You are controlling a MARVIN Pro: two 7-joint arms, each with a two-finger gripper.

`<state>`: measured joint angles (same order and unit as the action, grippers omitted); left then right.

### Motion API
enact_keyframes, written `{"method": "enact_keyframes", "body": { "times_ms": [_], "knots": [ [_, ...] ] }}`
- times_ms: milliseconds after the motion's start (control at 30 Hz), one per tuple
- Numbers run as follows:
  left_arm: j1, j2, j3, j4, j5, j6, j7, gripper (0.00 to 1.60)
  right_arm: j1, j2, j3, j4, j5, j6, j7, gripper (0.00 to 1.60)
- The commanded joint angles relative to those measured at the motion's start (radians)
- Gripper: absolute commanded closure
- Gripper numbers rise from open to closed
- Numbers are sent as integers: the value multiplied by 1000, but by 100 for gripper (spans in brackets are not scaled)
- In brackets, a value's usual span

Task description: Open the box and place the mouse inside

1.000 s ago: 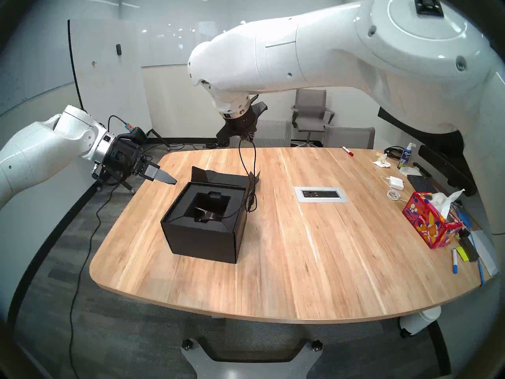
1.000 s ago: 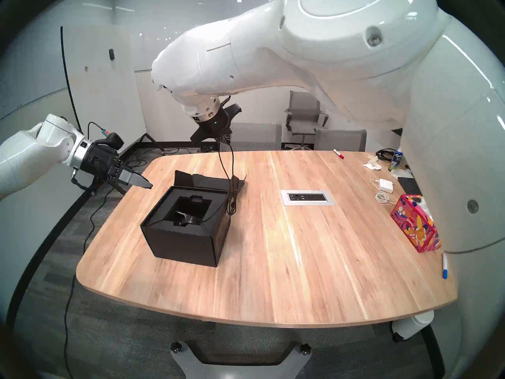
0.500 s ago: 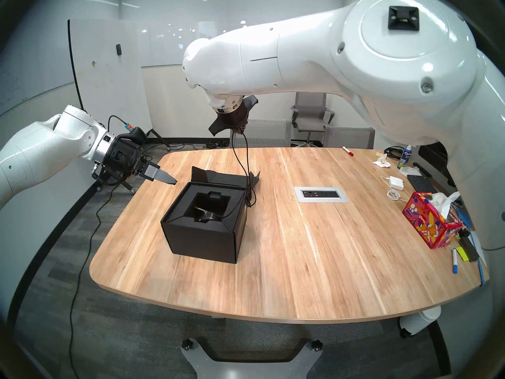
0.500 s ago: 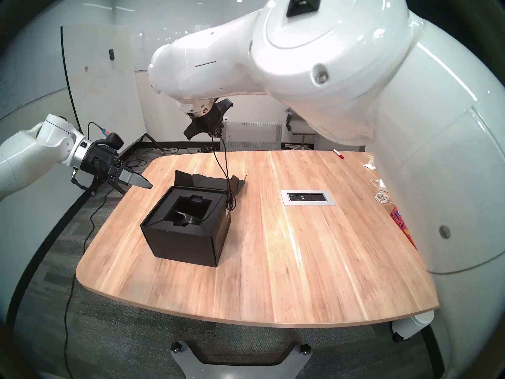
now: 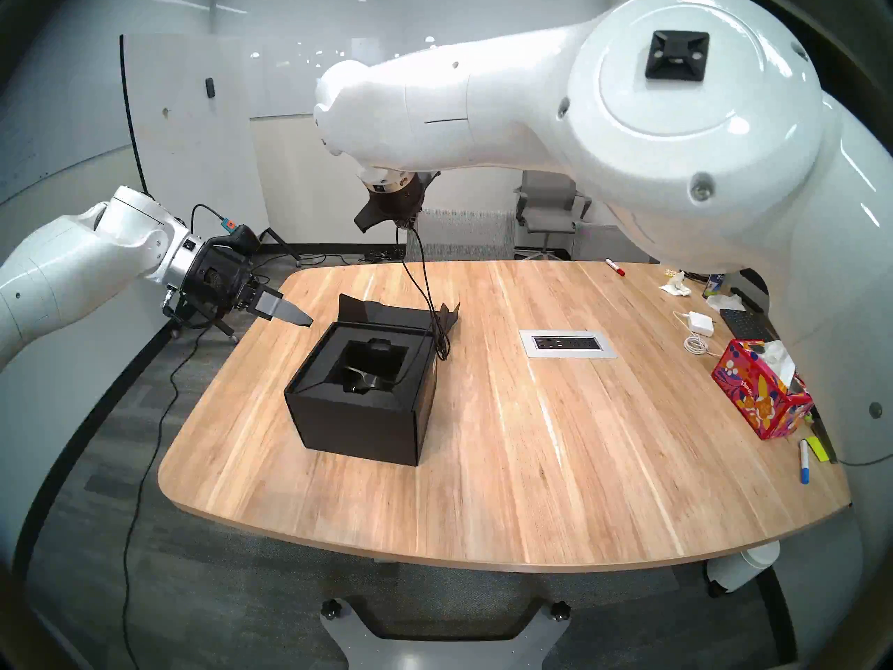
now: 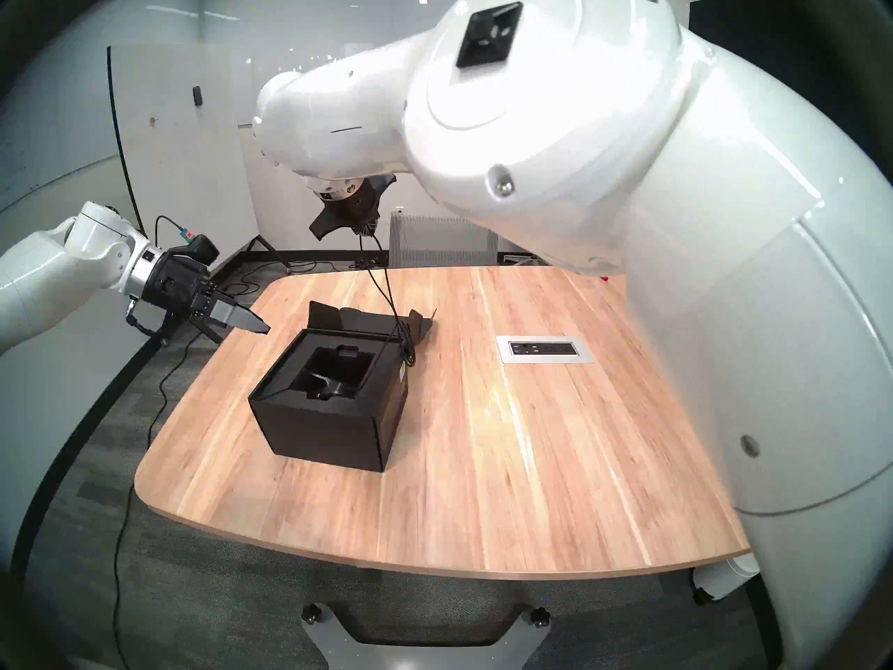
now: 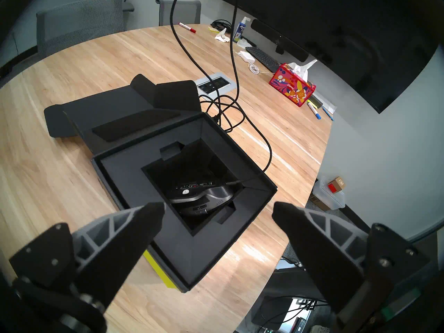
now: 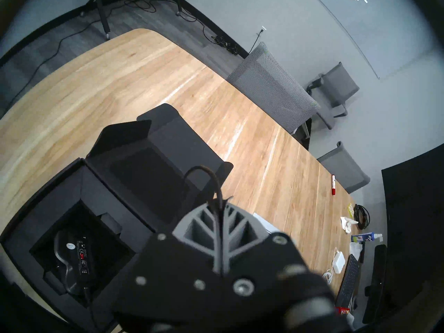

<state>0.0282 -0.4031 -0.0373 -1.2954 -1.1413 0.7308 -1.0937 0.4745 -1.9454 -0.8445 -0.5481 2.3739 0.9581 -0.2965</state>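
Your right gripper [image 8: 217,202] fingers clench the mouse cable [image 5: 420,287]; left gripper [image 7: 218,213] fingers spread wide, empty, above the box [image 7: 254,181].

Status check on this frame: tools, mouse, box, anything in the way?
Left tool open, clear of the box. Right tool shut on the cable, raised. Mouse in the foam well, flap open. Cable loop trails outside the box.

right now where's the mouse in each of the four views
Head left: mouse in the box's well, left of centre.
Head right: mouse in the same well, left of centre.
Left wrist: centre, between the tool's tips.
Right wrist: lower left, underside up.
Shared landmark: the open black box.
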Motion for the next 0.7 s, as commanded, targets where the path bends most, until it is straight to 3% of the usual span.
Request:
{"method": "enact_keyframes", "body": {
  "times_ms": [0,667],
  "knots": [
    [-16,0,-13,-2,-5,-1,-6,0,-28,-13,-9,67,-45,-40,65,160],
    [-17,0,-12,-2,-5,-2,-6,0,-140,-29,-34,151,-128,-145,278,160]
  ]
}}
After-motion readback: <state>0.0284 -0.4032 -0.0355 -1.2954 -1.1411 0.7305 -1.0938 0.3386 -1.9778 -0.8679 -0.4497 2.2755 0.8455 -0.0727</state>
